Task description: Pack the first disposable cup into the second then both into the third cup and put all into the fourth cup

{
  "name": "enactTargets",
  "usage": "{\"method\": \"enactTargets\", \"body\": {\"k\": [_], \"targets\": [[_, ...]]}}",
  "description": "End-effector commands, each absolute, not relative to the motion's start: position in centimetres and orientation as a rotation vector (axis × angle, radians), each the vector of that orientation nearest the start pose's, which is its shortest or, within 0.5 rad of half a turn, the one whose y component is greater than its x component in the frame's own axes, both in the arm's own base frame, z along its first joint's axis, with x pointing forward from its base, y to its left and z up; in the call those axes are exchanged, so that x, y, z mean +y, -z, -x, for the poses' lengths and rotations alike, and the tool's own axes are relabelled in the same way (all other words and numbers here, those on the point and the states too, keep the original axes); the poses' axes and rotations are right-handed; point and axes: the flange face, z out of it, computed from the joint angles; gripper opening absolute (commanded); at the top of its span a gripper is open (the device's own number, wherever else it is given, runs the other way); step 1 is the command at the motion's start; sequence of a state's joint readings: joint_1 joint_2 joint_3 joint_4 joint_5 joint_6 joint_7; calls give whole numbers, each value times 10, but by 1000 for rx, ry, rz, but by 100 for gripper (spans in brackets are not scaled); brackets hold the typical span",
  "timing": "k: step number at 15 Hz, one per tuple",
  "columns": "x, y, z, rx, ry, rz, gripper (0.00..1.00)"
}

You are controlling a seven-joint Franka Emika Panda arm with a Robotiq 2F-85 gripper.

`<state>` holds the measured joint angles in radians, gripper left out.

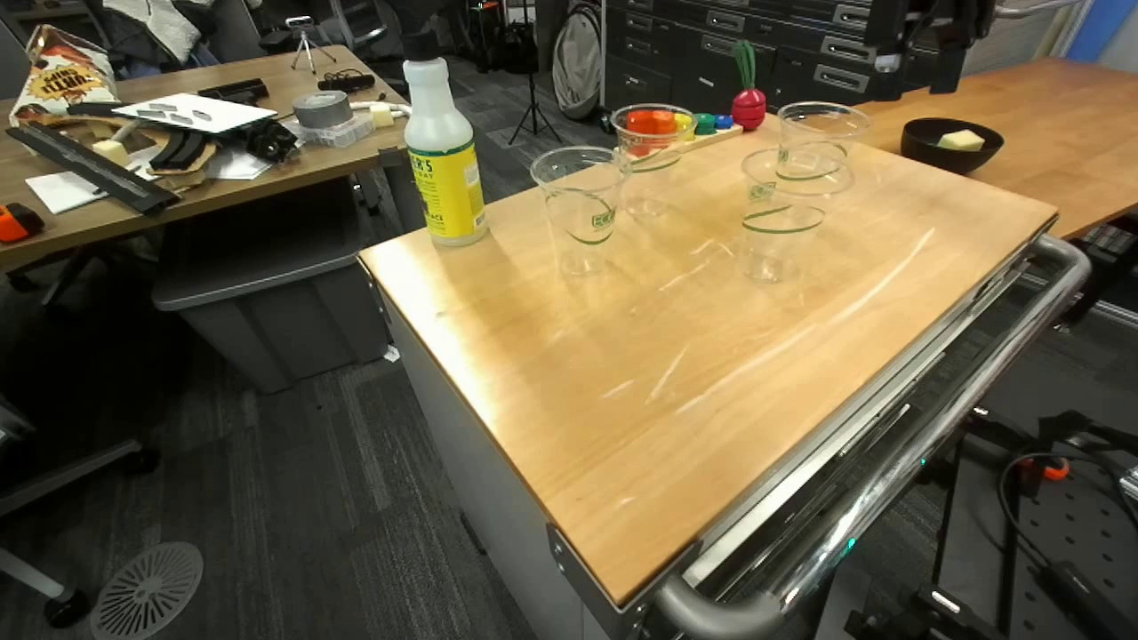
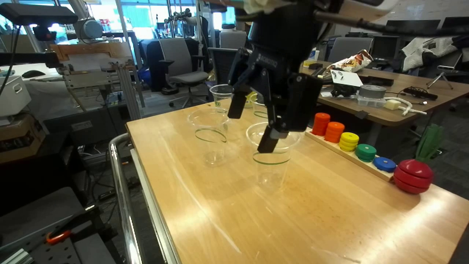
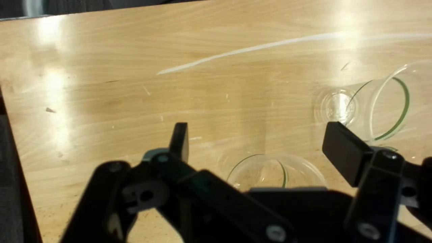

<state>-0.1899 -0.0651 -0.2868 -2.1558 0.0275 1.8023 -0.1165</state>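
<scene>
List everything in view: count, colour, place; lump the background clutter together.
Cups: four, clear with green lines, upright on cart
Bottle: one, whitish with yellow label, on cart
Ring toy: one, multicoloured, on cart
Toy radish: one, red and green, beside ring toy
Bowl: one, black, on another table
Block: one, pale yellow, in bowl
Bin: one, grey, on floor
Background clutter: uncounted, mixed colours, desk and beyond
Arm: one, white, top of an exterior view
Gripper: one, black, open above cart
</scene>
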Motion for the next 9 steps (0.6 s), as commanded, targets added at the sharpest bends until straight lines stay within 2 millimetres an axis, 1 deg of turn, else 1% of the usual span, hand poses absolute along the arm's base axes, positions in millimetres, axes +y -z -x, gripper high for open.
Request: {"method": "enactTargets", "body": {"k": [1, 6, 9], "targets": [[-247, -400, -447, 619, -346, 2908, 100], [-263, -387, -457, 718, -259, 2842, 100], [-268, -376, -465, 768, -254, 2831, 100]]}}
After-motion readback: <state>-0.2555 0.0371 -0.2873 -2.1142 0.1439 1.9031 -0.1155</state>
